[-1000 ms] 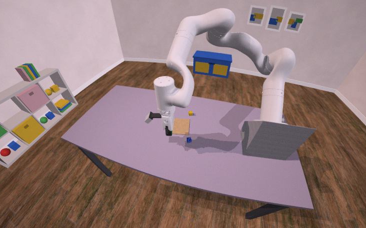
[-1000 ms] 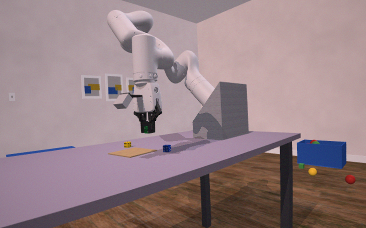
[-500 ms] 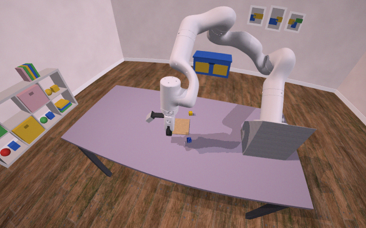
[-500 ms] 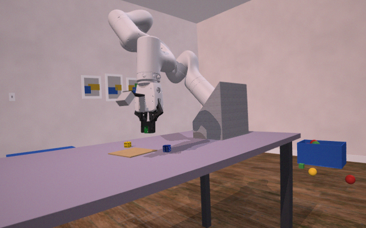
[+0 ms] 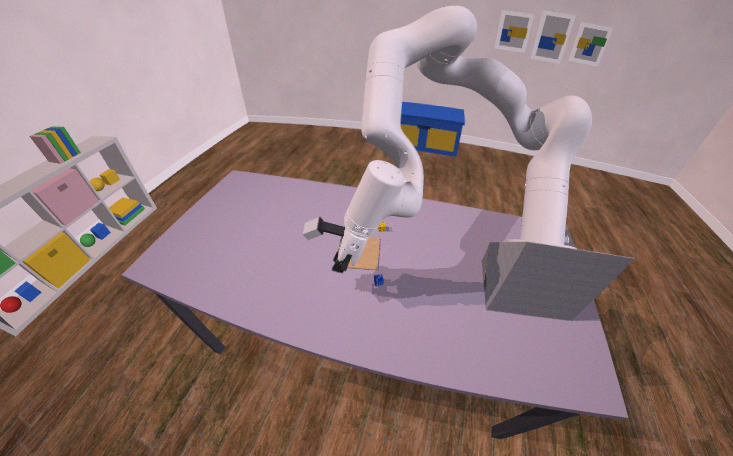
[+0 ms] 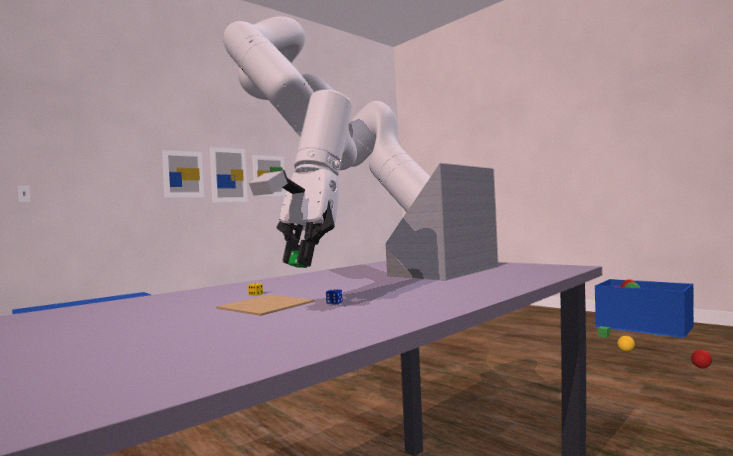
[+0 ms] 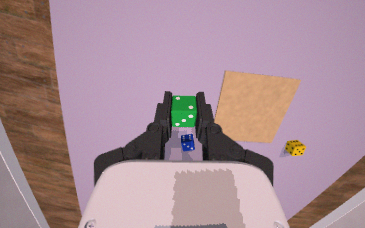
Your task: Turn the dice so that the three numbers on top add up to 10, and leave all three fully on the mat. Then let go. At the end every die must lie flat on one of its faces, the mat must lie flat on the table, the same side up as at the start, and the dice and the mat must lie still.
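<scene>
My gripper (image 5: 340, 264) (image 6: 298, 260) (image 7: 183, 101) is shut on the green die (image 6: 295, 259) (image 7: 184, 105), tilted and held well above the table. In the wrist view one green face shows two pips and another shows three. The tan mat (image 5: 366, 254) (image 6: 265, 305) (image 7: 258, 106) lies flat on the table with no die on it. The blue die (image 5: 378, 279) (image 6: 333, 296) (image 7: 187, 143) lies on the table off one side of the mat. The yellow die (image 5: 382, 227) (image 6: 255, 288) (image 7: 295, 148) lies on the table off another side. Their top numbers are too small to read surely.
The purple table (image 5: 278, 294) (image 6: 131, 362) carries the grey base block (image 5: 550, 283) (image 6: 467, 226) of the arm. The arm's shadow falls across the table around the blue die. The wrist camera's grey housing (image 5: 313, 228) (image 6: 267, 183) sticks out beside the gripper.
</scene>
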Robot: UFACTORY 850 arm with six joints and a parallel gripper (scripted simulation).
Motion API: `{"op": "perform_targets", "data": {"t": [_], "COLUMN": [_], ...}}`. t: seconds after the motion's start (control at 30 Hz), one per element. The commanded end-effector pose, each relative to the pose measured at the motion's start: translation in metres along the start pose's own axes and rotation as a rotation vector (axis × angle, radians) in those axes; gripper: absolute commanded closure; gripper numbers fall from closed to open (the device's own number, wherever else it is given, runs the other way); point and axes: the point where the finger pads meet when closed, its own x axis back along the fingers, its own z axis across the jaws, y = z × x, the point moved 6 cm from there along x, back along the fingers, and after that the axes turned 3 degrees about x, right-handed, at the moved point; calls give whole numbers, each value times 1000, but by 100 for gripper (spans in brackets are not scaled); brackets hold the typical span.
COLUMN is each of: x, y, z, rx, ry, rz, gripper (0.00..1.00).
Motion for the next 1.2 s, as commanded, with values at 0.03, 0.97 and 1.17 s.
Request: {"op": "perform_targets", "data": {"t": [0.03,0.97,1.17], "x": [-2,-14,-17], "y": [13,45,46], "z": [2,-1,-1], "rx": [-11,-11,-11], "ry": [21,46,46], "rz": [194,694,694], "gripper": [79,79,79]}}
